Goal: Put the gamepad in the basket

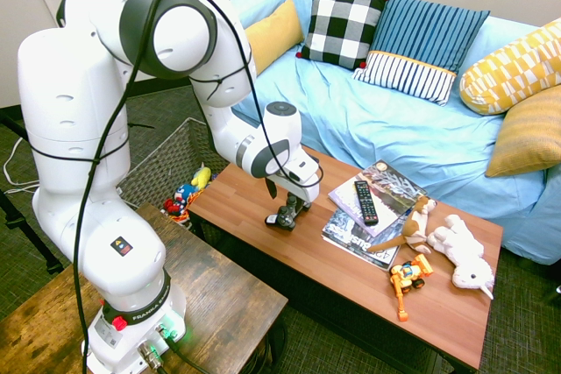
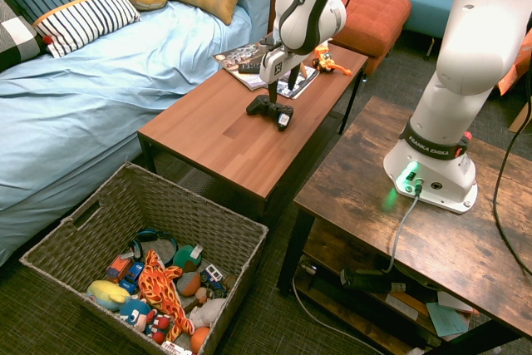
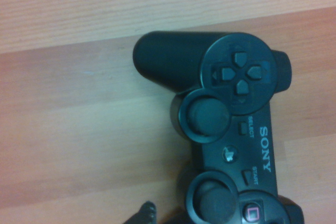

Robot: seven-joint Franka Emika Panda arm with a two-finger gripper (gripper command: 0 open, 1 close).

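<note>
Black glossy plastic is catching a little light on the gamepad [image 2: 269, 110], which is lying face up on the wooden coffee table [image 2: 208, 126], near the table's basket end. It is resting flat on its own body, so nothing else is needing to prop it. The gripper [image 2: 283, 89] is pointing down over it with its jaws standing wide apart, and it is holding nothing; the spread is presumably leaving room for the fingers to pass either side of the controller's body. Whether a fingertip is touching the plastic, I cannot tell.

Farther along the table, the black remote [image 1: 365, 203] is lying on the magazines [image 1: 358, 241], with a brown-and-white plush dog [image 1: 410, 232], a white plush unicorn [image 1: 460, 251] and an orange toy vehicle [image 1: 406, 275] sitting beyond. These are lying clear of the grasp, so they are hardly likely to interfere.

The woven grey basket [image 2: 187, 214] is standing on the floor off the table's near end, its open top facing up and toys [image 2: 155, 284] already filling its bottom. The next move is calling for a centred, firm squeeze, since the rounded handles could be slipping or turning, then a lift high enough to be clearing the rim.
</note>
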